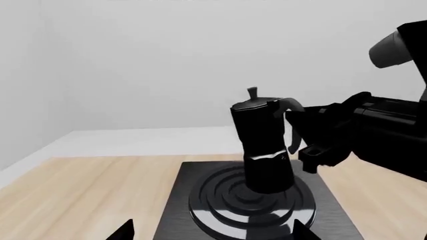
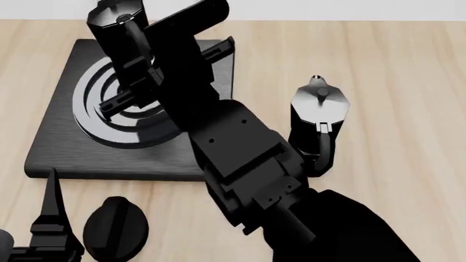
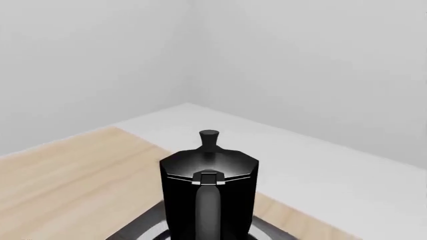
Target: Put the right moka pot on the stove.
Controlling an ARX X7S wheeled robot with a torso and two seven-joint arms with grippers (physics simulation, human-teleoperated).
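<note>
The right moka pot (image 2: 109, 22), black and faceted with a knobbed lid, is held in the air above the stove (image 2: 58, 147), a flat black slab. It also shows in the left wrist view (image 1: 263, 135) and fills the right wrist view (image 3: 208, 190), handle facing the camera. My right gripper (image 1: 300, 135) reaches across the stove and is shut on the pot's curved handle; its fingertips are hidden against the black pot in the right wrist view. My left gripper (image 1: 212, 235) is open and empty, low at the near edge of the stove (image 1: 177, 210).
A second identical moka pot (image 2: 319, 114) stands on the wooden table right of the stove, close beside my right arm. A small black oval knob (image 2: 115, 226) lies in front of the stove, next to my left gripper (image 2: 51, 229). White walls rise behind the table.
</note>
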